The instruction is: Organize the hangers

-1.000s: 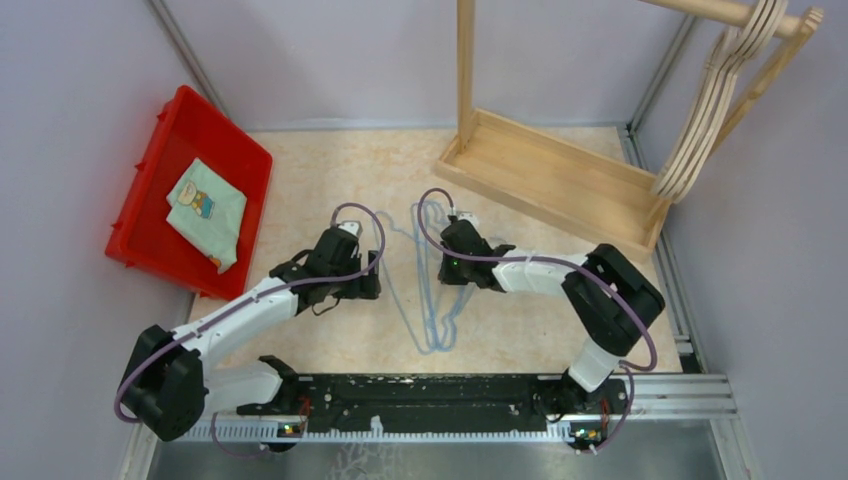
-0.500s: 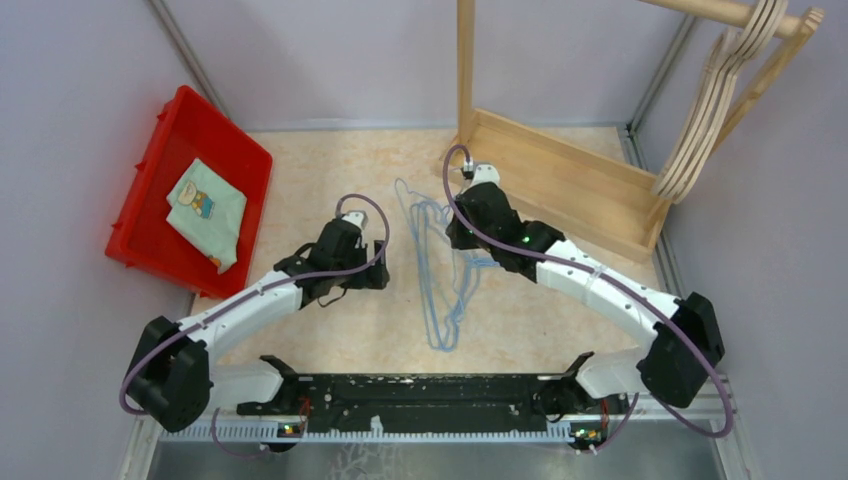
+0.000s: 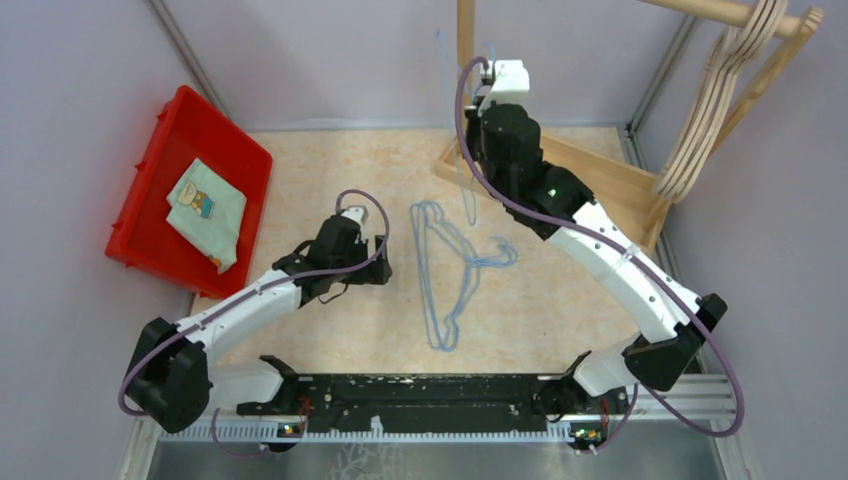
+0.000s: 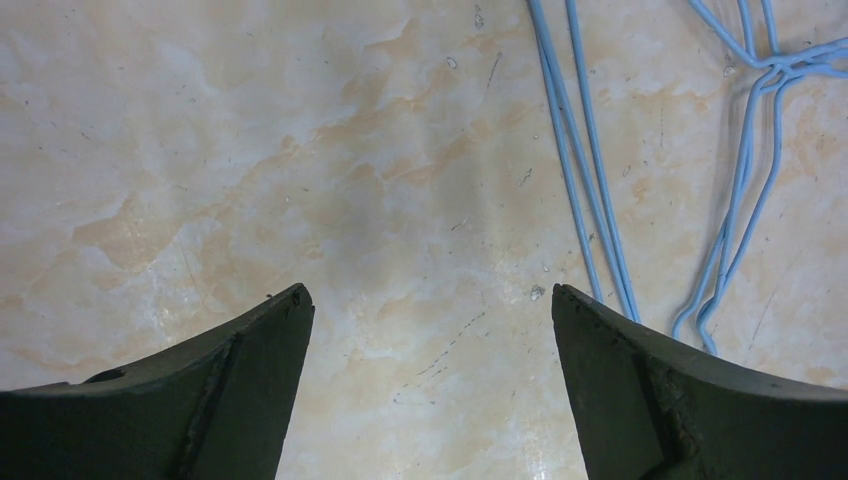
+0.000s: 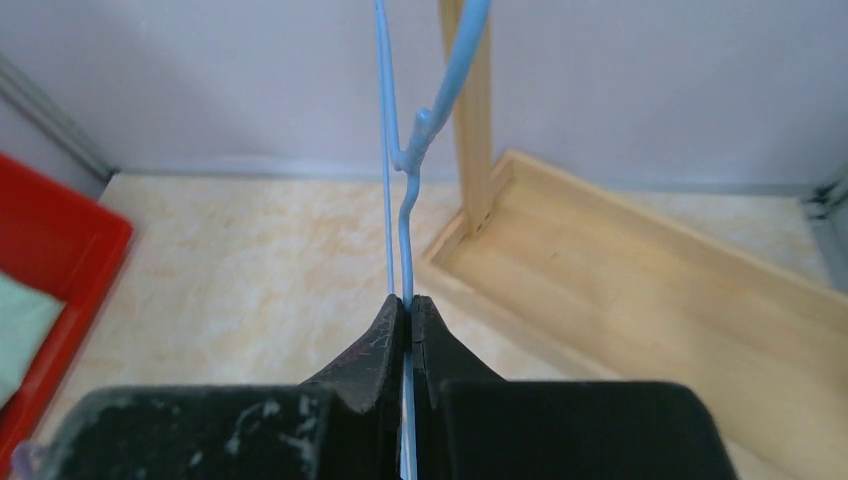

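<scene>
— Status of the sort?

— Partly done, by my reading. A row of wooden hangers [image 3: 715,100] hangs on the rail of the rack [image 3: 465,70], at its outer end. The right gripper [image 5: 408,300] is raised beside the rack's upright post, fingers pressed together on a blue wire hanger [image 5: 404,240], which hangs edge-on just beside that post. No wire hanger shows on the rail yet.

— What is left?

— A tangle of blue wire hangers [image 3: 440,345] lies flat on the table [image 3: 330,170], in front of the rack's base. At least two; I cannot count them exactly, as they overlap. The left gripper [image 4: 428,292] hovers low on the side of that tangle away from the rack, fingers spread wide and holding nothing.

— Clearances?

— Tight near the rack. The post, the base's raised edge and the back wall all stand close to the carried hanger, so a snag on the way to the rail is possible. The rail between the post and the wooden hangers looks free. Well away from the rack, a red bin [image 3: 215,120] holding a cloth [image 3: 205,210] bounds the table.
</scene>
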`<state>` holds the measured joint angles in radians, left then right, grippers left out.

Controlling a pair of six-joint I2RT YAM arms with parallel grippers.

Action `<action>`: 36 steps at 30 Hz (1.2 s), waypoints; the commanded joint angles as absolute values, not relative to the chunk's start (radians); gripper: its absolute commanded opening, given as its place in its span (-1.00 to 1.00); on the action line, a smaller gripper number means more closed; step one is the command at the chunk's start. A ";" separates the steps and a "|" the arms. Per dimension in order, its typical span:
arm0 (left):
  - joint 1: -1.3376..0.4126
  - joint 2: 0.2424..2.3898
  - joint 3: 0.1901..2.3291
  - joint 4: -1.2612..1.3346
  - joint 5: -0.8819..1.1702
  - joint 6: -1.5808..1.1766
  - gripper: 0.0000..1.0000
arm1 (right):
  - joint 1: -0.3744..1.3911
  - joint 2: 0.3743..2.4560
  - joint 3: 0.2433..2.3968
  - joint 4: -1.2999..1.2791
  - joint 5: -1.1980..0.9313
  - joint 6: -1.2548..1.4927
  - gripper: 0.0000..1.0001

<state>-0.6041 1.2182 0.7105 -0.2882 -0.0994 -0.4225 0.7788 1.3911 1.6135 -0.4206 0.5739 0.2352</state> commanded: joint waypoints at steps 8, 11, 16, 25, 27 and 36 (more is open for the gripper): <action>-0.598 1.143 0.740 -0.342 -0.124 -0.407 0.90 | 0.744 1.430 1.850 -0.372 0.878 -0.070 -1.00; -0.597 1.149 0.734 -0.335 -0.112 -0.406 0.90 | 0.745 1.401 1.846 -0.412 0.885 -0.047 -1.00; -0.598 1.171 0.735 -0.319 -0.090 -0.398 0.90 | 0.744 1.331 1.817 -0.527 0.820 0.040 -1.00; -0.597 1.201 0.755 -0.305 -0.056 -0.391 0.90 | 0.740 1.291 1.797 -0.468 0.961 -0.073 -1.00; -0.597 1.201 0.761 -0.307 -0.054 -0.393 0.90 | 0.711 1.327 1.817 -0.396 0.976 -0.137 -1.00; -0.597 1.166 0.765 -0.349 -0.092 -0.400 0.91 | 0.517 1.511 2.006 -0.354 0.847 -0.155 -1.00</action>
